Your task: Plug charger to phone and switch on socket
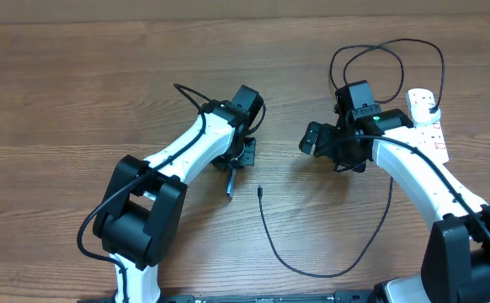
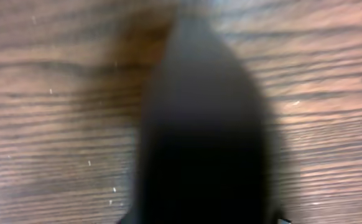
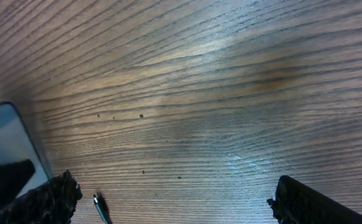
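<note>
Right wrist view: the right claw (image 3: pixel 175 194) gapes wide above the tabletop (image 3: pixel 231 93), holding nothing. The charger tip (image 3: pixel 99 202) lies loose beside one finger, with the phone (image 3: pixel 4 140) just left. The left claw (image 1: pixel 238 160) sits at the phone, its grip holding it. If slack, the phone could slide when the tip is pushed in.

Counter (image 1: pixel 77 84) wood-grain, smooth, faint sheen; phone (image 3: pixel 4 140) screen glossy; cable (image 1: pixel 316 275) matt black; power strip (image 1: pixel 430 130) white plastic.
</note>
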